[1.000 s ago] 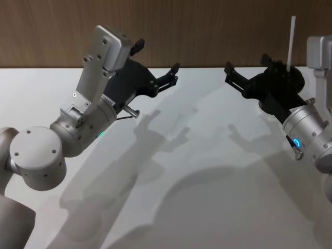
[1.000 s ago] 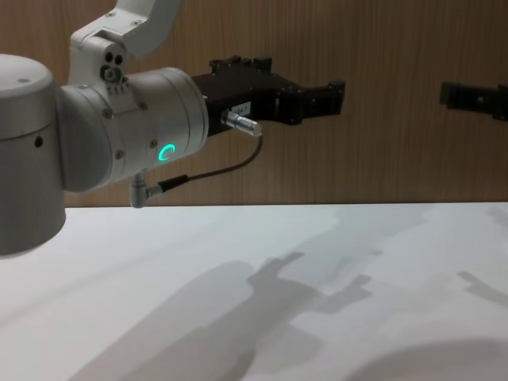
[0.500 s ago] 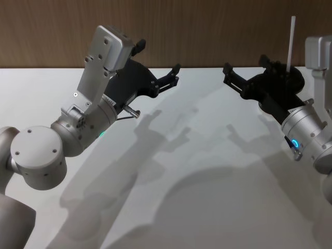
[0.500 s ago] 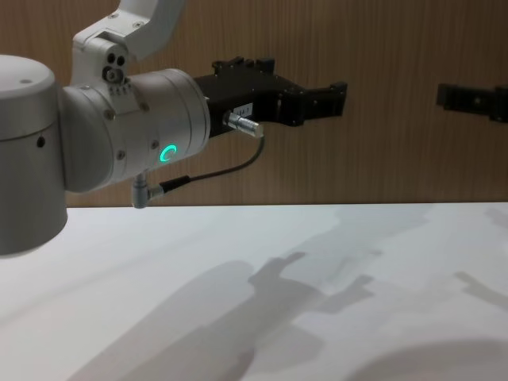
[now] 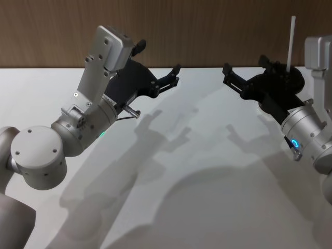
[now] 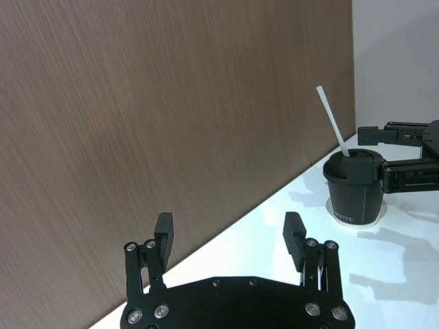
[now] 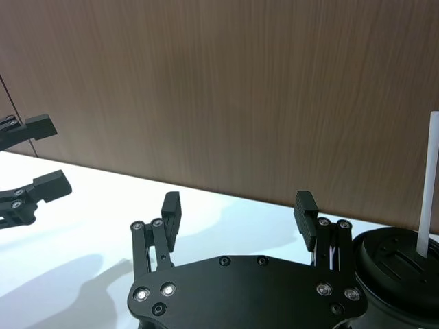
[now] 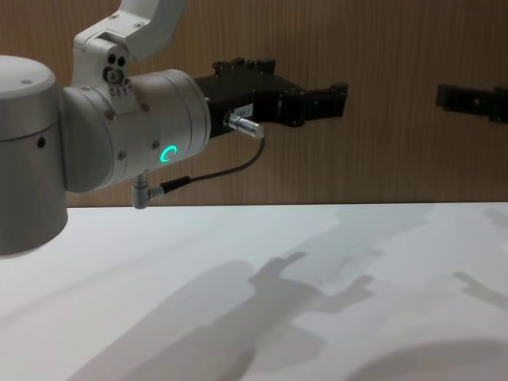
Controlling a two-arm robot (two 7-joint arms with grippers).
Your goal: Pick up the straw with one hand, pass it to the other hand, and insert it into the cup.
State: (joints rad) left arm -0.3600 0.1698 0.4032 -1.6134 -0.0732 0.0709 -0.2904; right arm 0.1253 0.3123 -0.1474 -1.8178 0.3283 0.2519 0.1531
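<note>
The white straw (image 6: 333,123) stands tilted in the lid of a black cup (image 6: 355,197) at the table's far right, by the wood wall. In the head view the straw (image 5: 290,42) rises behind my right arm, which hides the cup. My right gripper (image 5: 245,64) hangs open and empty above the table. The cup (image 7: 398,264) and straw (image 7: 426,185) sit just beside its body. My left gripper (image 5: 158,58) is raised at the middle left, open and empty, pointing toward the right gripper (image 6: 384,152). The two are apart, as the chest view shows: left gripper (image 8: 337,95), right gripper (image 8: 446,97).
The white table (image 5: 197,171) carries the arms' shadows. A wood-panelled wall (image 5: 207,31) runs along its far edge. The cup stands on a white round coaster (image 6: 333,211). A black cable (image 8: 222,168) loops under my left wrist.
Almost nothing differs. My right gripper has edged slightly to the left, and the left arm has shifted only a hair. The straw stays in the cup.
</note>
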